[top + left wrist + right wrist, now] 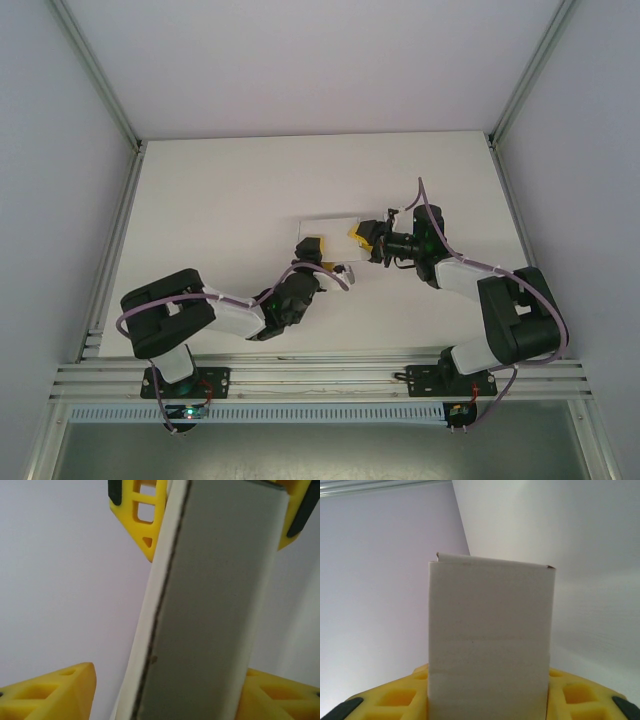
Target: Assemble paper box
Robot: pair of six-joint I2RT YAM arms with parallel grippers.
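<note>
Two grippers meet at one paper box [330,226]. Left gripper [312,247]: jaws straddle one end of the box, with one finger [80,685] just clear of the card and the other touching it, so the box is not clamped. Box: folded to a slim rectangle, lying between both grippers. Right gripper [362,236]: closed on the opposite end, the card filling the gap between its fingers.
</note>
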